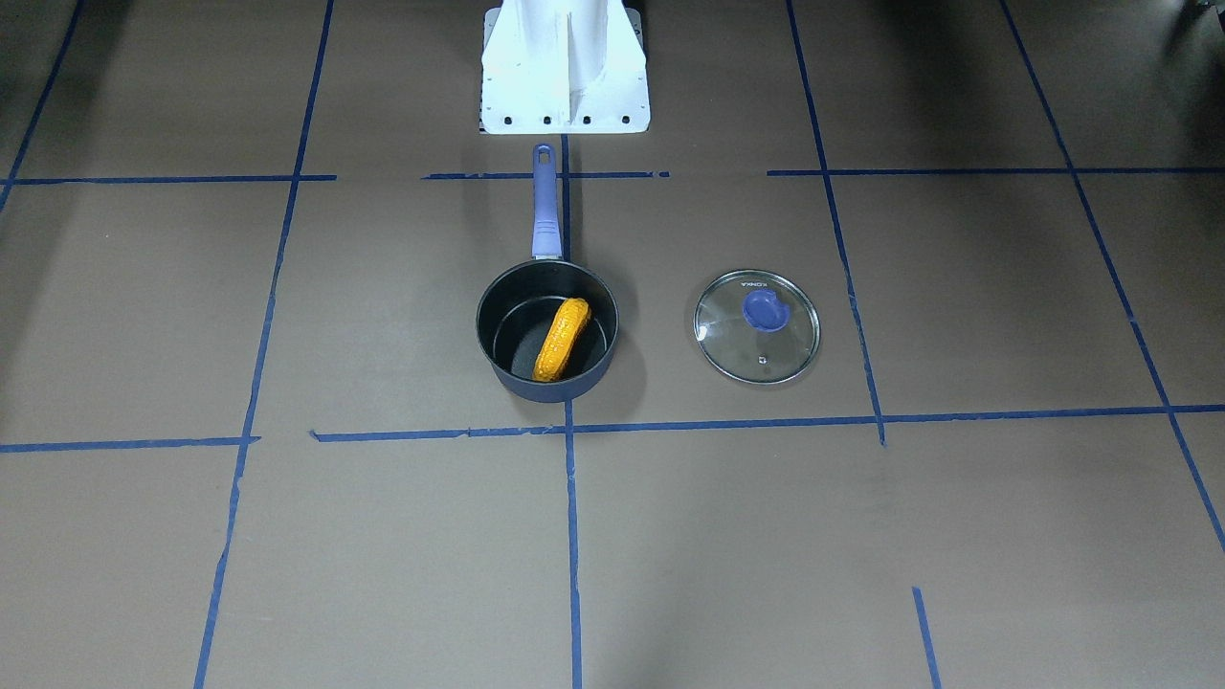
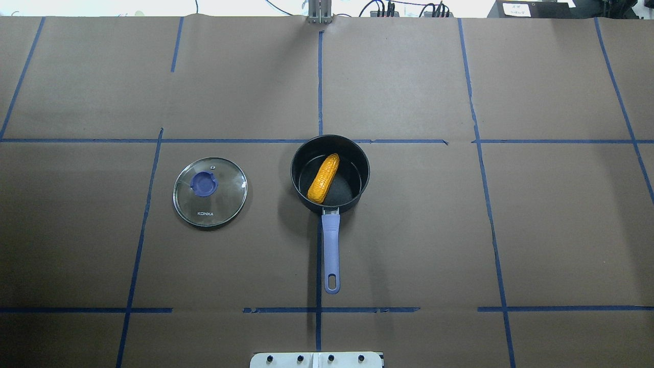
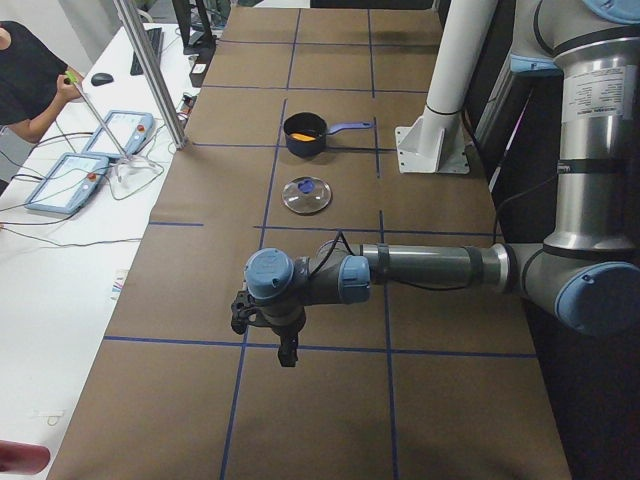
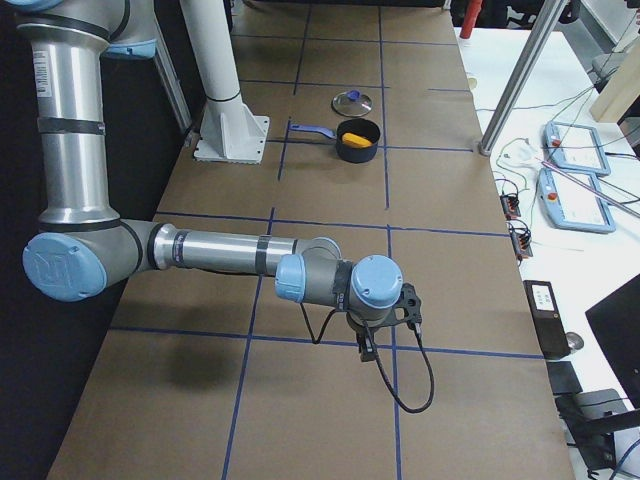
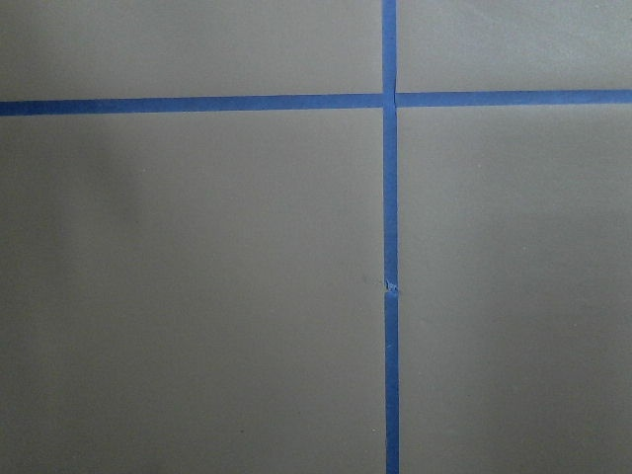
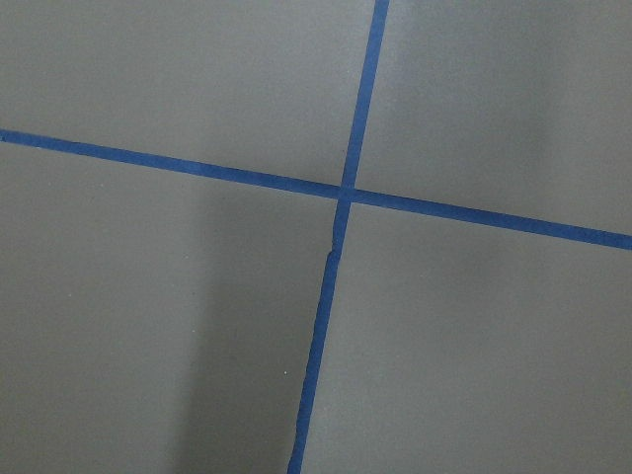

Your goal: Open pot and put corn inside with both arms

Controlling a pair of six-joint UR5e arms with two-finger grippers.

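Observation:
The dark-blue pot (image 1: 499,360) stands open at the table's middle, its purple handle (image 1: 545,204) pointing toward the robot base. The orange-yellow corn (image 1: 563,339) lies inside it on the black bottom; it also shows in the overhead view (image 2: 323,178) inside the pot (image 2: 360,190). Neither gripper touches them. The left gripper (image 3: 263,326) hangs over bare table far off toward the robot's left end. The right gripper (image 4: 386,318) hangs far off toward the right end. Both show only in the side views, so I cannot tell whether they are open or shut.
The glass lid (image 1: 757,327) with its purple knob lies flat on the table beside the pot, on the robot's left (image 2: 210,191). The white pedestal (image 1: 565,67) stands behind the pot handle. A person (image 3: 28,75) and control tablets (image 3: 72,180) are at a side bench.

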